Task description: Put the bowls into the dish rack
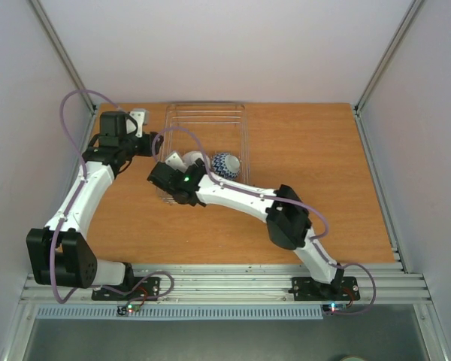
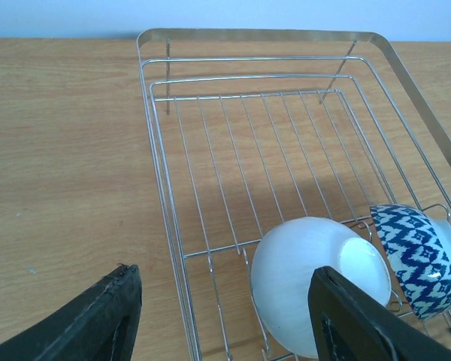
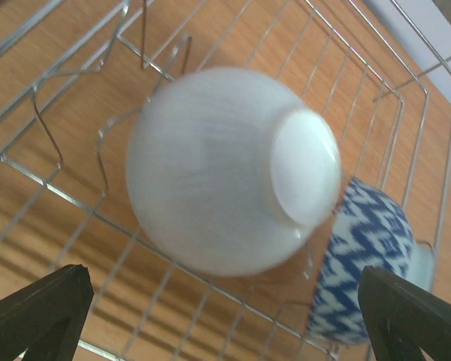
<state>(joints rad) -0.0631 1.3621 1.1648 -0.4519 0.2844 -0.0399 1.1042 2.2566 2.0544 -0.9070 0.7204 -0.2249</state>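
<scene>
white bowl (image 3: 218,169) on edge, blue-white zigzag bowl (image 3: 364,256) beside, wire rack (image 2: 255,34)

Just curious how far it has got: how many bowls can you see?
2. A white bowl and a blue zigzag bowl sit side by side at the rack's near end. The right arm may hide others.

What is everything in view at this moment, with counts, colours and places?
table: one, brown wood, under everything
dish rack: one, silver wire, on the table, left of centre
white bowl: one, plain white, tipped on its side at the rack's near end
zigzag bowl: one, blue and white, in the rack to the right of the white bowl
arms: two, white and black, both reaching to the rack
left fingers: black, spread, holding nothing
right fingers: black, spread, holding nothing
</scene>
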